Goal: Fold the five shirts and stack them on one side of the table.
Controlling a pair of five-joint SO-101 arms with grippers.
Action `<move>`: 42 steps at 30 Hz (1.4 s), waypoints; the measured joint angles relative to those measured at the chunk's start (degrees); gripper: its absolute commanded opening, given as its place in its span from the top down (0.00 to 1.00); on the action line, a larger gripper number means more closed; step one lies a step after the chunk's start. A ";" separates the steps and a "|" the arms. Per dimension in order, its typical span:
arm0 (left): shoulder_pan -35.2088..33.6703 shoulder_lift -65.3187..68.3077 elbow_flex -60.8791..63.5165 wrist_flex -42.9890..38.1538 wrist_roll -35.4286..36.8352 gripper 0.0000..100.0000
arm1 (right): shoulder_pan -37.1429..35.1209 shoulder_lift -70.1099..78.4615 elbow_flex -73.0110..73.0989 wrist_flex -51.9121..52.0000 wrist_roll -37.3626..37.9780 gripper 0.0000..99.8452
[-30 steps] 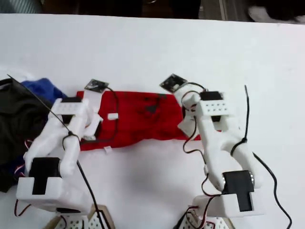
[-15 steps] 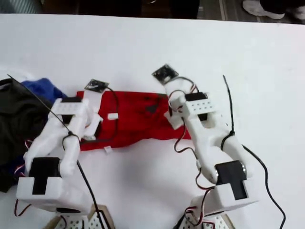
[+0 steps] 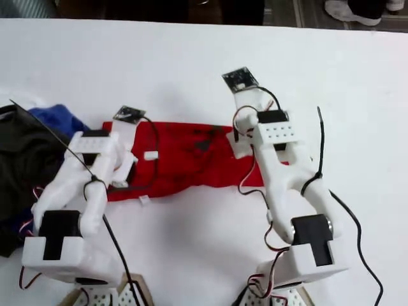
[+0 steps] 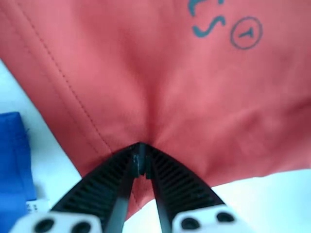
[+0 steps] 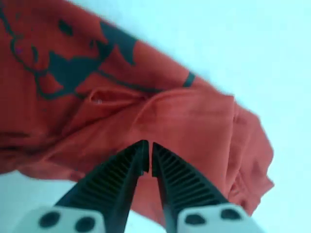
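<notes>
"Left wrist view: what has the pincer got?"

"The left gripper is squeezed right down on a pinch of the red shirt, close to a stitched hem. The cloth puckers in towards the tips."

"And the other one?"

"The right gripper sits on a crease at the shirt's opposite end, with only a sliver between its jaws. I can't tell whether any cloth is nipped in there."

"Where does the shirt lie?"

"It's spread as a wide band across the middle of the table, between the two arms."

"How will it handle?"

"I'd say light and limp. It wrinkles wherever it's touched, so it should sag and drag rather than hold its shape. Hems and corners look the best places to grip, one at each end, so a fold comes over evenly."

"And beyond that?"

"A blue shirt and a dark shirt are heaped at the table's left side, unfolded. The tabletop is plain, smooth white, so cloth ought to slide easily. Past the far edge there's dark floor."
</notes>
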 measured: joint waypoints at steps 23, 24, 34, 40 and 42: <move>0.00 0.00 0.00 0.00 0.00 0.97 | -8.79 0.00 0.00 -5.10 2.64 0.98; 0.00 0.00 0.00 0.00 0.00 0.97 | -8.18 0.00 0.00 -5.01 2.64 0.98; 0.00 0.00 0.00 0.00 0.00 0.97 | 7.74 -9.14 0.00 5.19 2.64 0.98; 0.00 0.00 0.00 0.00 0.00 0.97 | 12.48 -9.41 5.01 7.30 7.03 0.98; 0.00 0.00 0.00 0.00 0.00 0.97 | 12.40 -8.70 8.18 5.01 7.91 0.98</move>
